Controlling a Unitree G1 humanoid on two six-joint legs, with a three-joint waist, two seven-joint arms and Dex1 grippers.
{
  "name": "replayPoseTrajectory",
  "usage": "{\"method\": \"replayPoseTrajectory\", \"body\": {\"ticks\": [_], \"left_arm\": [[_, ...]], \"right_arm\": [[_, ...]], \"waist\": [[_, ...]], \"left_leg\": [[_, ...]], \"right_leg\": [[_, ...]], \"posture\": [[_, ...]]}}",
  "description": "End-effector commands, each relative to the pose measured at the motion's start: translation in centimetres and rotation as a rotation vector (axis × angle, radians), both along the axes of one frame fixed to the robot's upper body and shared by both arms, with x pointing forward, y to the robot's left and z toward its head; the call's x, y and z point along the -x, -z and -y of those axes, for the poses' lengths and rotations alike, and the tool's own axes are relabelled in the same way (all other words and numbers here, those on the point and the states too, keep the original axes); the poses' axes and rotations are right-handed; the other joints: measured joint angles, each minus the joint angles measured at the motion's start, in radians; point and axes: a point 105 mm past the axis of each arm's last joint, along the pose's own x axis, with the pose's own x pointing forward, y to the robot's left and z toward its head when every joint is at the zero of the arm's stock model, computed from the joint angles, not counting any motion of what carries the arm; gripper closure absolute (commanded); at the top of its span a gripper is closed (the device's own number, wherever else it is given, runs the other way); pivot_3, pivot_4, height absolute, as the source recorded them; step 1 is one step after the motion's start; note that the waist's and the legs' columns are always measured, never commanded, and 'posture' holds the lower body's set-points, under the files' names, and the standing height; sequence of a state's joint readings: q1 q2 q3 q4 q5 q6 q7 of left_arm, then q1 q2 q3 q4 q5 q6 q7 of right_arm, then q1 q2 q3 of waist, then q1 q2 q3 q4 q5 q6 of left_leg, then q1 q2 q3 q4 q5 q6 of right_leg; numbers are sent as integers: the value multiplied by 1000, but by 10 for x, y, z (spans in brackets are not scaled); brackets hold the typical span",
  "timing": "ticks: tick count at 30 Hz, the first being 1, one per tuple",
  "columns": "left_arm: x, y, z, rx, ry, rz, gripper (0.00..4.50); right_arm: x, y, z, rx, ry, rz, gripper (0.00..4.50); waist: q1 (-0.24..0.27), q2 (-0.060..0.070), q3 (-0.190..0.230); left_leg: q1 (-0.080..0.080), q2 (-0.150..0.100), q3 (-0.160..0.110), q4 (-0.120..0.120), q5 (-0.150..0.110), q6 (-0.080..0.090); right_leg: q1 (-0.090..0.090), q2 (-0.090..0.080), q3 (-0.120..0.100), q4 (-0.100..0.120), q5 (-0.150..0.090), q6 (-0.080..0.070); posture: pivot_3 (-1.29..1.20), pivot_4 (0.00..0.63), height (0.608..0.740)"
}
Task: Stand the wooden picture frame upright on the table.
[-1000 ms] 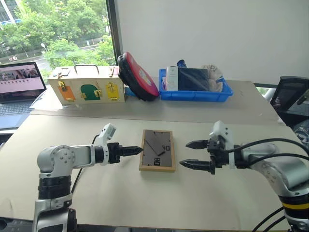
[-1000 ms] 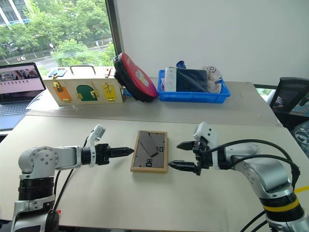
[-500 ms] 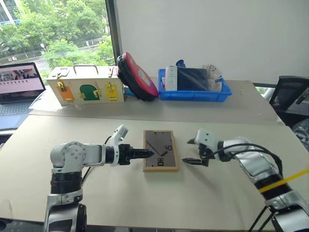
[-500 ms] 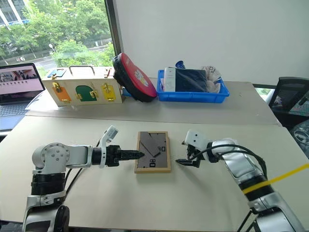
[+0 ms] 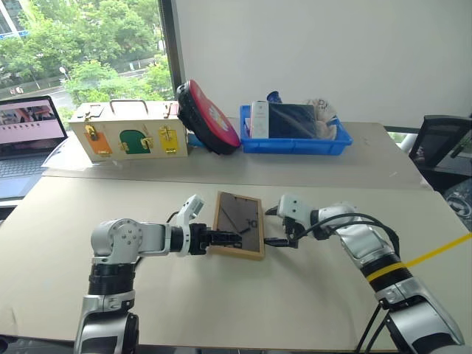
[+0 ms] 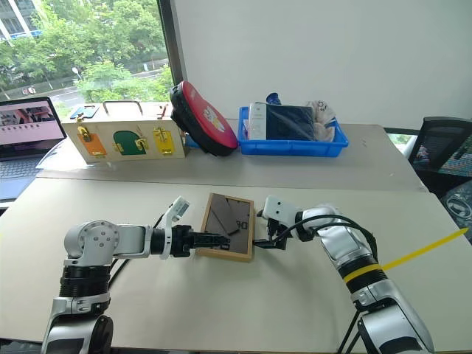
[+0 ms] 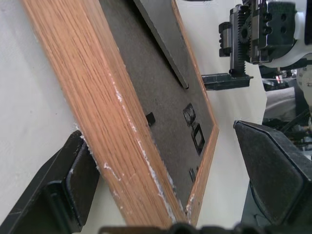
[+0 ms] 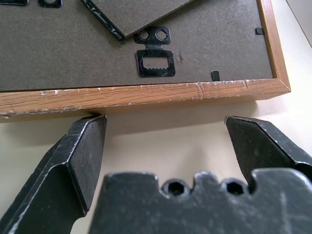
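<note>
I see one wooden picture frame (image 5: 238, 225) lying back-up on the near counter (image 5: 295, 302), its left edge tipped up, and my two hands flank it: the left hand (image 5: 225, 238) spread wide astride its left edge, the right hand (image 5: 274, 227) released just off its right edge, gripping nothing. Beyond the frame, on a second counter (image 5: 383, 158), I count one cream box (image 5: 129, 138), one red disc (image 5: 209, 116) and one blue tray (image 5: 295, 140), with one laptop (image 5: 26, 133) far left.
</note>
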State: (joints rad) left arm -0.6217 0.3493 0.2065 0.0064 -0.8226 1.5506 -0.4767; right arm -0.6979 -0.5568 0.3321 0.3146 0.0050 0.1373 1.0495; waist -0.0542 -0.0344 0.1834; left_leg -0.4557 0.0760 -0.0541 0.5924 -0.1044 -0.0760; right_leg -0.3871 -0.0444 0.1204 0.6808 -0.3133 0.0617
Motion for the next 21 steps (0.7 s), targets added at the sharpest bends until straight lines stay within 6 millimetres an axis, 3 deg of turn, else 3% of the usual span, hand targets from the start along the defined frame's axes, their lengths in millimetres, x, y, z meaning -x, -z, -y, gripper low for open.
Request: {"method": "replayPoseTrajectory", "body": {"ticks": [1, 3, 8, 11, 16, 19, 21], "left_arm": [[-1, -11, -1, 30, -3, 37, 275], [-3, -13, -5, 41, -25, 38, 714], [-3, -15, -12, 49, -29, 49, 2484], [-2, -16, -13, 57, -27, 50, 3235], [-1, -22, -10, 115, -13, 51, 3343], [0, -34, -8, 214, 4, 61, 3343], [-1, -40, -8, 254, 2, 62, 3343]], "right_arm": [[7, 5, -4, 8, -38, -8, 0], [6, 6, -1, 11, -29, -8, 0], [6, 4, 7, 15, -8, 0, 0], [7, -2, 13, 14, 5, 15, 0], [5, -32, 40, -39, 85, 22, 0], [10, -72, 61, -207, 161, -74, 0], [17, -95, 61, -347, 174, -163, 0]], "waist": [[0, 0, 0], [0, 0, 0], [3, 0, 0], [9, 0, 0], [9, 0, 0], [10, 1, 0], [7, 1, 1]], "left_leg": [[0, 0, 0, 0, 0, 0], [0, 0, 0, 0, 0, 0], [0, 0, 0, 0, 0, 0], [0, 0, 0, 0, 0, 0], [0, 0, 0, 0, 0, 0], [-1, 0, 0, 0, 0, 0], [-1, 0, 0, 0, 0, 0]], "right_leg": [[0, 0, 0, 0, 0, 0], [0, 0, 0, 0, 0, 0], [0, 0, 0, 0, 0, 0], [1, 0, 0, 0, 0, 0], [0, 0, 0, 0, 0, 0], [0, 0, 0, 0, 0, 0], [0, 0, 0, -1, 0, 0]], "posture": [[0, 150, 731], [0, 150, 731], [0, 150, 731], [0, 150, 731], [0, 150, 731], [0, 150, 731], [0, 150, 731]]}}
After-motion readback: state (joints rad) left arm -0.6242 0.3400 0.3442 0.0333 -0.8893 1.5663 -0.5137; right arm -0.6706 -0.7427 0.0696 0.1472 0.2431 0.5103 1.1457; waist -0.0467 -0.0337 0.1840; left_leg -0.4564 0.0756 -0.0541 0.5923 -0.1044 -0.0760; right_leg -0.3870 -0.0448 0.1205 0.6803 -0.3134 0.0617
